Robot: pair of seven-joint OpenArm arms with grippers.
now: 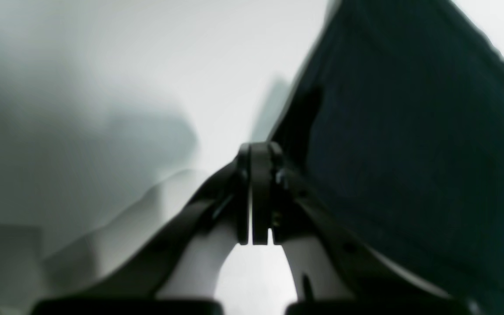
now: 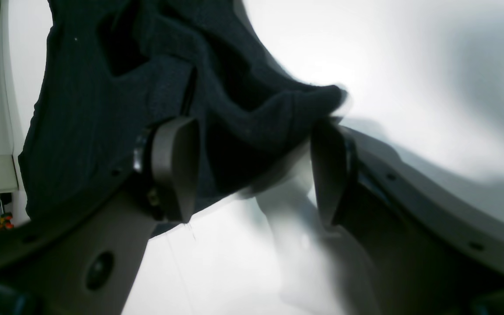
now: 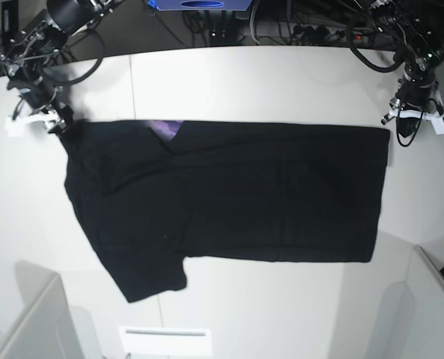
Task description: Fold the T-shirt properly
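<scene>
Right end effector (image 2: 252, 175) has its pads spread wide in its wrist view, with a bunched corner of the black T-shirt (image 3: 229, 194) lying in the gap between them; whether the cloth touches either pad I cannot tell, but nothing is pinched. Left end effector (image 1: 256, 197) has its pads pressed together with no cloth between them, the T-shirt's edge running just beside it on the right of that frame. In the base view the T-shirt lies spread across the middle of the white table (image 3: 282, 82), hem toward the right, one sleeve (image 3: 151, 273) sticking out at the lower left, and a sliver of purple print (image 3: 166, 129) showing at the upper left. The garment looks doubled lengthwise, so I judge one fold made; the lower-left sleeve is not yet tucked and the crosswise folds remain
</scene>
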